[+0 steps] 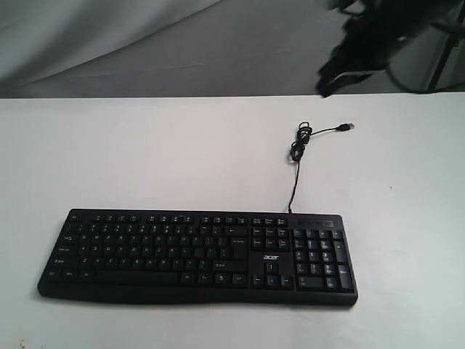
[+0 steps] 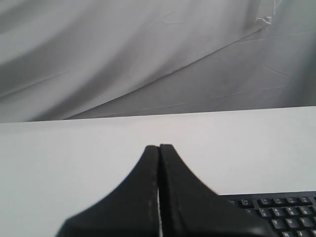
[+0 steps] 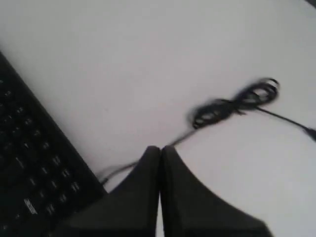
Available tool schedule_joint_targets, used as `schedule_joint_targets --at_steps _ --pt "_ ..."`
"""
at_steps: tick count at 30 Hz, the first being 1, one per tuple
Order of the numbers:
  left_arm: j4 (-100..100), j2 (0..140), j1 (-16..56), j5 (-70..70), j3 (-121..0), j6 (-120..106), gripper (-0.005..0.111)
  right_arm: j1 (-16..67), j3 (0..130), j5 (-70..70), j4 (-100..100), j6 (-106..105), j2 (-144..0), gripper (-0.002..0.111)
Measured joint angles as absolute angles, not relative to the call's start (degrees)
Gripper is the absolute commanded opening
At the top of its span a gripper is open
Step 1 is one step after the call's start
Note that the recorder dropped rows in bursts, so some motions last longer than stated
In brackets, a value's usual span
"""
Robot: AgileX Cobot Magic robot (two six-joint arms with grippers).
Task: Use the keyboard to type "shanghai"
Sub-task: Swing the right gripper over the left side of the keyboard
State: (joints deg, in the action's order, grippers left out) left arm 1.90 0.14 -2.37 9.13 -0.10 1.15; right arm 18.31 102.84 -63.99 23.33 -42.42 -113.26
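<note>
- One keyboard [image 1: 196, 254] is lying flat on the white table [image 1: 145, 153], low in the exterior view.
- One cable [image 1: 298, 145] is running from its back edge and bunching into a small coil.
- There are two pincers: the left pincer [image 2: 159, 148] and the right pincer [image 3: 161, 149] are both pressing fully closed, gripping nothing.

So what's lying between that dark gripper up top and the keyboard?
Between the right gripper and the keyboard, only its coiled USB cable on white table; the exterior view shows it.
</note>
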Motion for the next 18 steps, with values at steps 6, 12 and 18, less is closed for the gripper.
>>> schedule_joint_targets --at_steps 6,12,18 --pt "1.9 0.1 -2.4 9.1 -0.1 1.2 0.0 39.4 102.8 -50.8 19.0 -42.1 -119.6 0.0" --pt "1.9 0.1 -2.4 9.1 -0.1 1.2 0.0 51.4 110.2 -51.0 13.4 -37.0 -128.3 0.0" --pt "1.9 0.1 -2.4 9.1 -0.1 1.2 0.0 55.9 122.0 -55.1 14.0 -35.6 -136.2 0.0"
